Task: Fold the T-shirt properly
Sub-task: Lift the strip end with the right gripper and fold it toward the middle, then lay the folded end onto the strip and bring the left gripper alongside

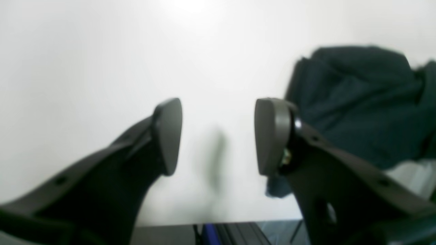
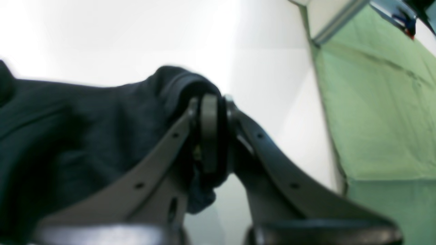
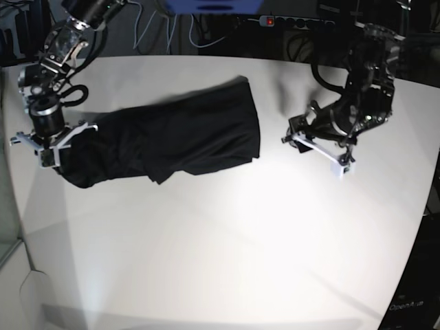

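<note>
Closest to the lens in the right wrist view are the right gripper's (image 2: 209,136) two grey fingers (image 2: 208,129), pressed together with a bunched fold of the T-shirt (image 2: 85,136) pinched between them; a little tail of dark cloth hangs out below the pads. So that one is clamped on fabric, right at the shirt's outer end.

The left gripper (image 1: 218,136) is a different story: its pads (image 1: 168,136) stand wide apart with nothing but bare white table (image 1: 102,68) between them. The shirt sits off to its side, a dark folded band, close but not touching as far as the blur lets anyone tell.

From the base view, the T-shirt (image 3: 179,137) lies in a long folded band from the left to the middle of the table (image 3: 227,247), not spread flat at all. The right gripper (image 3: 49,141) holds one end, and the left gripper (image 3: 320,148) hovers well apart from the other end.

Looks like the task is well under way: the shirt is already folded into a narrow band, and the right gripper is folding its end over. The next move probably has the right one carry its end inward over the rest of the shirt.
</note>
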